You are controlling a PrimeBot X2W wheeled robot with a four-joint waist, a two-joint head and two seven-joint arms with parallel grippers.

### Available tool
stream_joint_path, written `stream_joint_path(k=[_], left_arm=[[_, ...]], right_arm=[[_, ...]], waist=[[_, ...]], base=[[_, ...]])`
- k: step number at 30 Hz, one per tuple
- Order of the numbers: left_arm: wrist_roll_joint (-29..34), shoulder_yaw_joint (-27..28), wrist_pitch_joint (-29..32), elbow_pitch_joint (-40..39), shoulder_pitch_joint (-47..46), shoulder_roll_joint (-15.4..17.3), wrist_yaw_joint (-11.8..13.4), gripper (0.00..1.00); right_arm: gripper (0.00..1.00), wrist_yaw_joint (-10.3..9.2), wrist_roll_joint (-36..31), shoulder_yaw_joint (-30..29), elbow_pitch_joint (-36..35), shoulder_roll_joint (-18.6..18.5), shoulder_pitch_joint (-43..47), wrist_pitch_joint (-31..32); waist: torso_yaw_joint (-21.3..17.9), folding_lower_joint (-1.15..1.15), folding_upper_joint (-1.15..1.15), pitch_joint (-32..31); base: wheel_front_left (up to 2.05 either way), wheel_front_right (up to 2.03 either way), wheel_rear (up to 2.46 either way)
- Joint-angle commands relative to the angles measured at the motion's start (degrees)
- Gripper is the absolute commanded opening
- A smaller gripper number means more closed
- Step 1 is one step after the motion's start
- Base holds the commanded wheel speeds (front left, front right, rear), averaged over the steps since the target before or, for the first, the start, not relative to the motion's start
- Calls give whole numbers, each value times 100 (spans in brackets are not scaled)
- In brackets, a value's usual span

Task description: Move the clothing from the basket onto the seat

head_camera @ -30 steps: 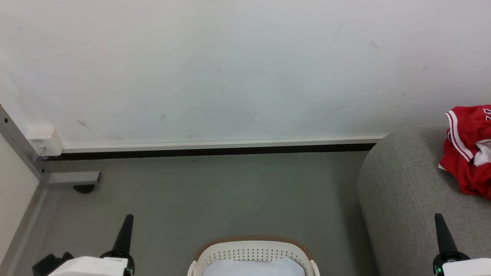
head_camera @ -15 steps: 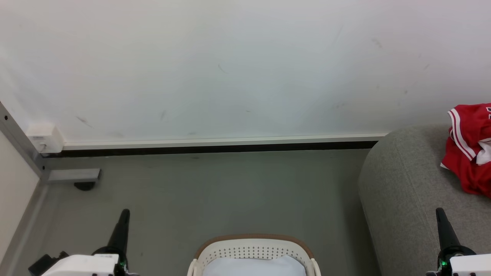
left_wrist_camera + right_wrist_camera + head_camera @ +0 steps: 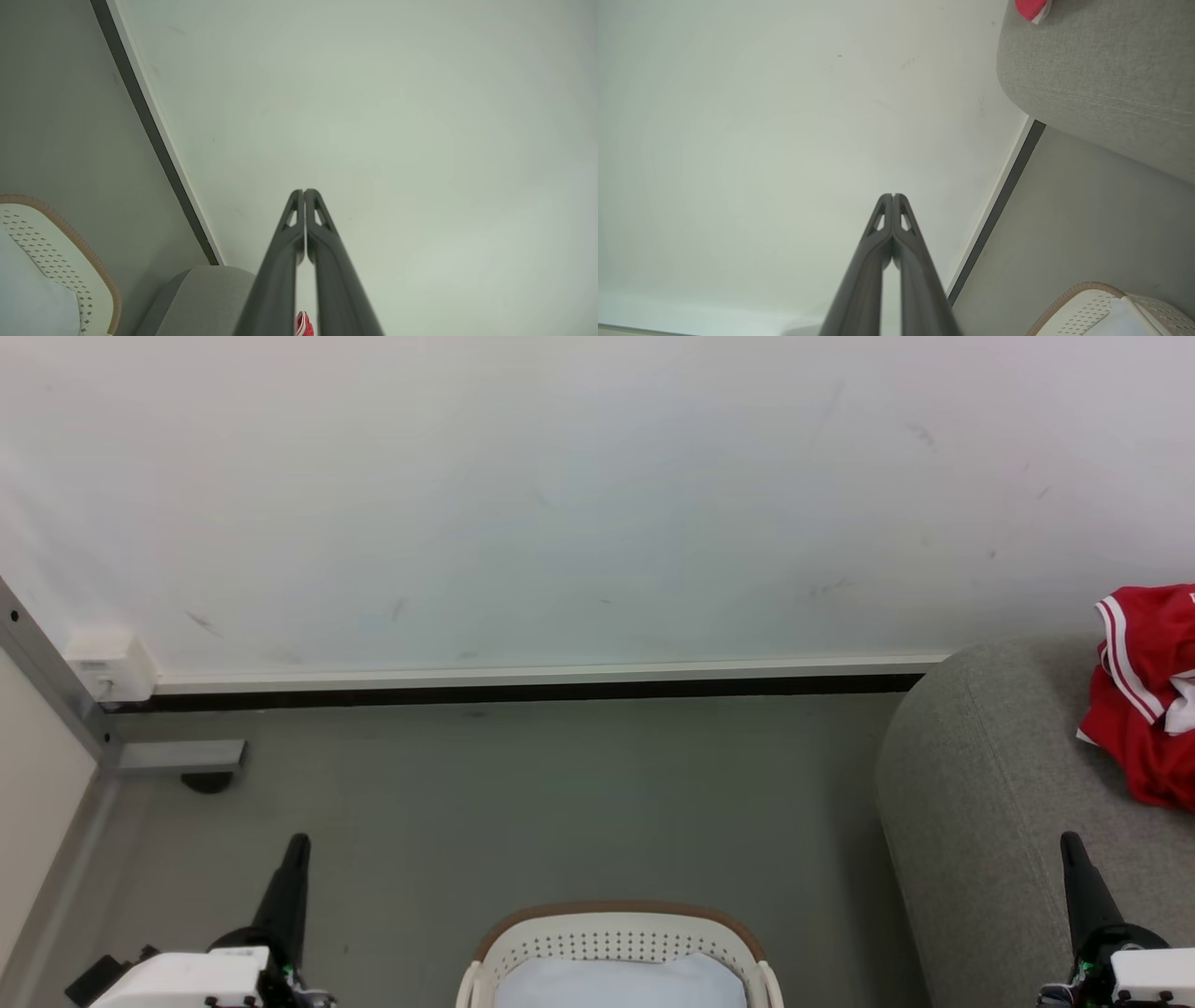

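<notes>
The red jersey [image 3: 1153,709] with white stripe trim lies crumpled on the grey sofa [image 3: 980,784] at the right edge of the head view. A corner of the jersey [image 3: 1031,9] also lies on the sofa [image 3: 1101,84] in the right wrist view. The white basket [image 3: 616,947] with a brown rim sits on the floor at bottom centre, holding a pale blue-white cloth [image 3: 621,985]. My left gripper [image 3: 298,845] is shut and holds nothing, left of the basket. My right gripper [image 3: 1070,842] is shut and holds nothing, in front of the sofa. Both point toward the wall.
A white wall with a dark baseboard [image 3: 523,693] runs behind the grey floor [image 3: 523,803]. A grey metal frame leg with a black foot [image 3: 177,761] and a small white box [image 3: 107,667] stand at the far left.
The head view has shifted a little, so the basket shows more and the jersey sits further right. Both grippers stay shut.
</notes>
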Motion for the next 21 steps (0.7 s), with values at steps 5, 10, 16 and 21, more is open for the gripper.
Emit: stream_joint_path(k=[5, 10, 16, 21], left_arm=[[-273, 86, 65, -34, -80, -12, -50, 0], [-425, 132, 119, -43, -94, -26, -60, 0], [-621, 179, 177, -55, -105, -45, -81, 0], [-612, 174, 176, -54, -103, -44, -80, 0]], right_arm=[[0, -13, 290, -28, -36, -9, -89, 75], [0, -13, 509, -34, -43, -11, -108, 122], [0, -14, 709, -42, -51, -15, -132, 166], [0, -14, 701, -31, -50, -22, -129, 157]], waist=[[7, 0, 0, 21], [13, 0, 0, 41], [20, 0, 0, 63], [20, 0, 0, 63]], base=[[0, 0, 0], [0, 0, 0], [0, 0, 0], [0, 0, 0]])
